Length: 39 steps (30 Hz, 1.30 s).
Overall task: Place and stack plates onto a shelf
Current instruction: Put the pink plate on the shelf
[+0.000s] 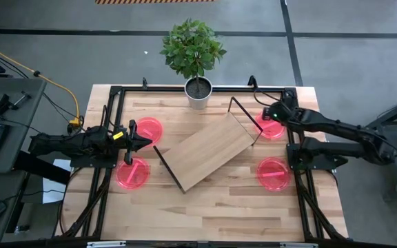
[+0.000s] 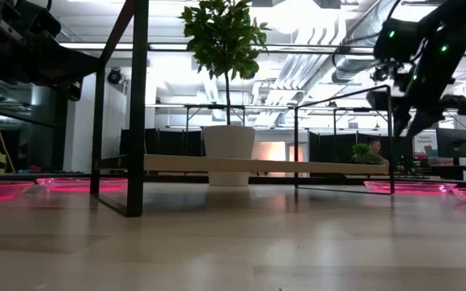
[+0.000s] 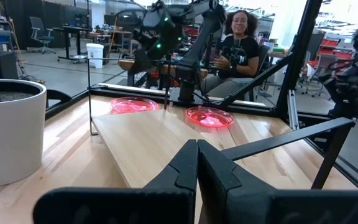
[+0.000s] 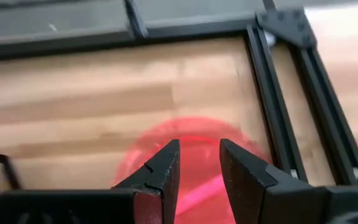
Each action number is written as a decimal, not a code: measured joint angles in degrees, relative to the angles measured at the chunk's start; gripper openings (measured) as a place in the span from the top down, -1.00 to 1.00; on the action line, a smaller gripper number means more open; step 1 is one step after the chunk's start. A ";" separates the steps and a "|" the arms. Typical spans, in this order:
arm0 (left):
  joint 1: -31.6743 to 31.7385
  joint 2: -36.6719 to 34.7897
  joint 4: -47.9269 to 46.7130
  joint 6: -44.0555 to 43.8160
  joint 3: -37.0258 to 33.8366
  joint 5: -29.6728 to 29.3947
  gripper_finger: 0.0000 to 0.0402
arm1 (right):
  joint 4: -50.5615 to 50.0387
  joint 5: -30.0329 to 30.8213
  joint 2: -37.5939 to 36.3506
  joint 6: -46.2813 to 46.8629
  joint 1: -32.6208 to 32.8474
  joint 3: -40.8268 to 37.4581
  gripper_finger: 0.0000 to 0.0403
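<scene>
- Our right gripper (image 4: 199, 163) hangs over the back-right plate (image 1: 273, 128), with its fingers spread a little and nothing between them. In the right wrist view the pink disc sits right under the tips, so we'd guess it's lining up for a grab.
- We can't quite tell from these angles whether the tips are touching that plate yet. In the low view the gripper looks well above the desk, so probably not.
- Our left gripper (image 1: 140, 142) sits between the two plates on the left side, with its fingers pressed together and holding nothing.
- Those two are the back-left plate (image 1: 149, 129) and the front-left plate (image 1: 132, 173), both flat on the desk (image 1: 219, 207).
- The fourth one, the front-right plate (image 1: 273, 173), also lies on the desk, near the right arm's base.
- The shelf (image 1: 209, 149) stands at an angle in the middle of the desk, and its board is bare in every view we've got.
- The potted plant (image 1: 197, 88) is at the back edge, just past the shelf's far end.
- As for progress, we'd say basically nothing is done yet. All four plates are still down on the desk, none are stacked, and every placement is still ahead of us.
</scene>
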 joint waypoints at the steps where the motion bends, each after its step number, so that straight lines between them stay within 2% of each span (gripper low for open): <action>1: -0.01 0.00 -0.02 0.00 -0.01 0.01 1.00 | -0.04 -0.79 1.63 0.49 -0.57 -0.02 0.50; 6: -0.02 0.00 0.00 0.00 -0.02 0.02 1.00 | -1.31 -3.77 9.40 0.59 -3.46 -0.04 0.54; 12: -0.02 0.00 0.00 0.00 0.00 0.01 1.00 | -10.82 -3.43 14.18 5.94 -6.28 -0.07 0.56; 15: -0.02 0.00 0.00 0.00 0.00 0.01 1.00 | -14.67 -1.94 14.96 10.73 -6.67 -0.09 0.56; 18: -0.02 -0.01 -0.01 0.00 -0.02 0.01 1.00 | -14.18 -4.79 15.19 11.94 -6.39 -0.09 0.56; 25: -0.02 0.00 -0.01 0.00 -0.01 0.00 1.00 | -14.36 -8.05 15.16 18.49 -0.44 -0.40 0.56; 30: -0.02 0.00 -0.02 0.00 -0.01 0.01 1.00 | -13.25 -7.64 15.16 20.31 2.45 -1.22 0.56; 35: -0.02 0.00 -0.02 0.00 0.00 0.01 1.00 | -13.54 -3.33 15.16 24.28 0.70 -1.22 0.56; 37: -0.01 -0.02 0.00 0.00 -0.02 0.01 1.00 | -12.59 -4.88 15.16 22.87 -0.90 -1.22 0.56; 39: -0.01 -0.02 0.00 0.00 -0.02 0.00 1.00 | -11.27 -9.20 15.16 19.33 -2.43 -1.19 0.56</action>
